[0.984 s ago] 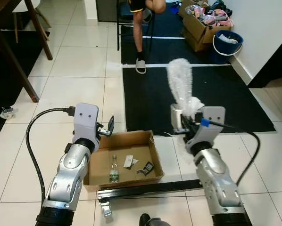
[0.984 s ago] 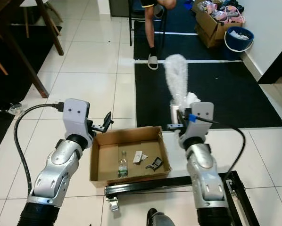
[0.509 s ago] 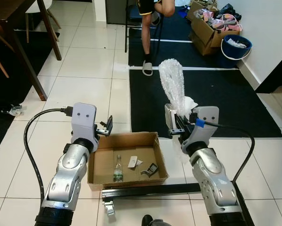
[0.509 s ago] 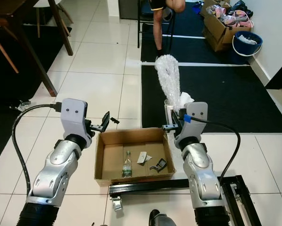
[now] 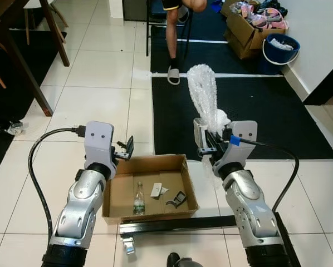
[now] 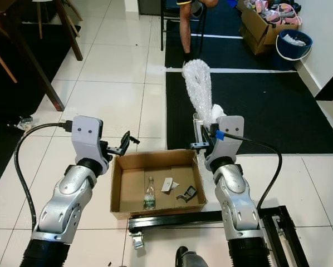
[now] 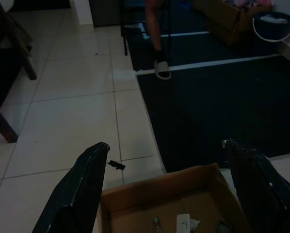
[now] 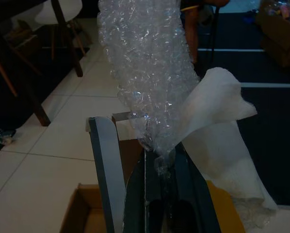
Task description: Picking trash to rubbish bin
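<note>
Two silver, segmented arms are seen, each capped by a pale grey wrist block. A black cable (image 5: pixel 35 167) is looped from behind the left gripper (image 5: pixel 126 149); another cable (image 5: pixel 289 169) is run back from a blue tag (image 5: pixel 234 141) just behind the right gripper (image 5: pixel 204 146). Long black fingers (image 7: pixel 82 194) are fitted.

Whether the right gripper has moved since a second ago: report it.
Yes. The right gripper, clamping clear crinkled bubble wrap, edged left, closer to the open brown cardboard box's right wall.

No writing can be read — the paper scraps (image 5: pixel 155 191) in the cardboard box (image 5: pixel 148 164) and the bottle's (image 5: pixel 136 199) label are too small to make out.
</note>
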